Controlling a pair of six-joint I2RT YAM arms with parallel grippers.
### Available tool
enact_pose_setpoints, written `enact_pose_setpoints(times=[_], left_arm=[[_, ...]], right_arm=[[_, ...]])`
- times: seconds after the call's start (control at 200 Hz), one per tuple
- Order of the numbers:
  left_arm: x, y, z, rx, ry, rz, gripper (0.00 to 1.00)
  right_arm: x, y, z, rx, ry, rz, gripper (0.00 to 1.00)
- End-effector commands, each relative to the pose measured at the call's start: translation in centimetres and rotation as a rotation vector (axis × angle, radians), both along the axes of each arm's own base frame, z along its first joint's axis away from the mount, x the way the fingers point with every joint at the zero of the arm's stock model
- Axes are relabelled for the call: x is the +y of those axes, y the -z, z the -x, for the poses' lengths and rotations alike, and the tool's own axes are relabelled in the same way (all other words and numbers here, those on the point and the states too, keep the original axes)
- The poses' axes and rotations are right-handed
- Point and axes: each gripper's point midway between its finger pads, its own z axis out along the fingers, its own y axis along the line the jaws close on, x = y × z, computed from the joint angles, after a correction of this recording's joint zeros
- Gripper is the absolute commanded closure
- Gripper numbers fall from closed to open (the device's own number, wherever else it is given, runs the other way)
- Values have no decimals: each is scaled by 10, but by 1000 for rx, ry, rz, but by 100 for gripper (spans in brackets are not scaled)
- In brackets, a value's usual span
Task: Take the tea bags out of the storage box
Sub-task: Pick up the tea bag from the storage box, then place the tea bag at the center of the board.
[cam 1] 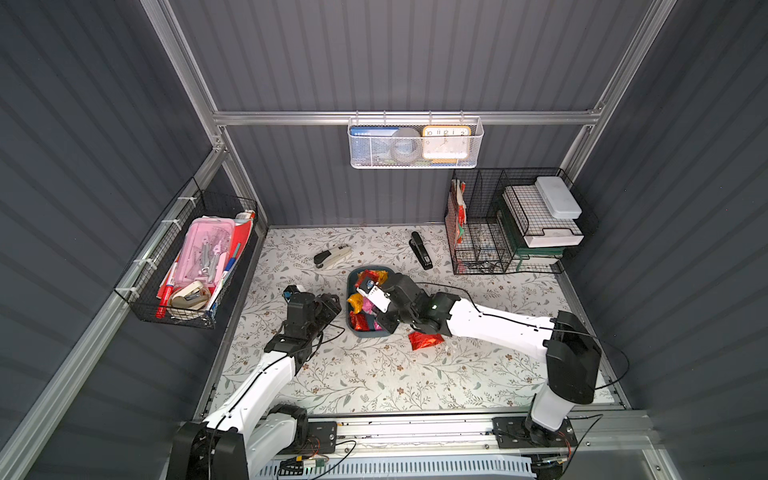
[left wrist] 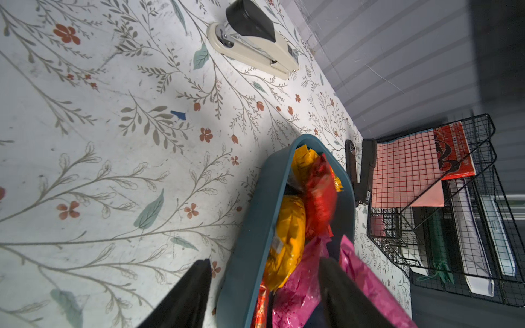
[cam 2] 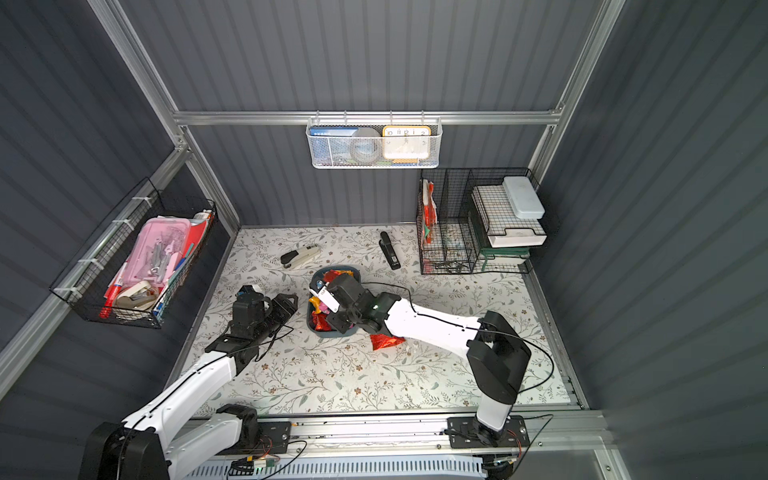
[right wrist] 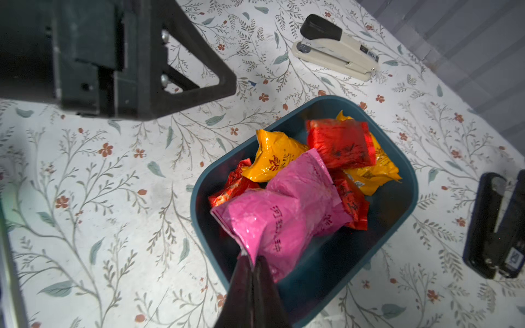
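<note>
The right tool (right wrist: 252,269) is clamping tight on the corner of a pink tea bag (right wrist: 284,215), which is hanging lifted off the heap over the storage box (right wrist: 369,252). So the step in hand, by my reading, is the grasp-and-lift. The pinch is made, but the bag is not yet clear of the box. The next move is calling for a pass over the box wall, then a carry out to the counter (cam 1: 374,374) beside the box. The grip is only on a crinkled edge, so a jerk could let it slip.

The left tool (left wrist: 264,261) is standing released, its jaws in the air left of the box, both outside it, gripping nothing.

Counting now: one red tea bag (cam 1: 426,340) is lying out on the counter, just off the box's near corner. Inside the box I am seeing three red, two orange-yellow, and a pink. That is one pink, possibly two; the crumple is making it hard to tell. Two staplers are sitting beyond the box's far side, a cream stapler (cam 1: 332,257) and a black stapler (cam 1: 420,250).
</note>
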Motion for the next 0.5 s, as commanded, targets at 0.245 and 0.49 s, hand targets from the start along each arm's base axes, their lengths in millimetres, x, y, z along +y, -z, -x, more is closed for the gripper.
enact_pose_setpoints(times=[0.245, 0.49], left_arm=[[-11, -2, -6, -33, 76, 1, 35], [-15, -2, -14, -35, 91, -7, 36]], right_arm=[[-28, -15, 32, 178, 127, -166, 100], [-75, -24, 48, 324, 363, -302, 100]])
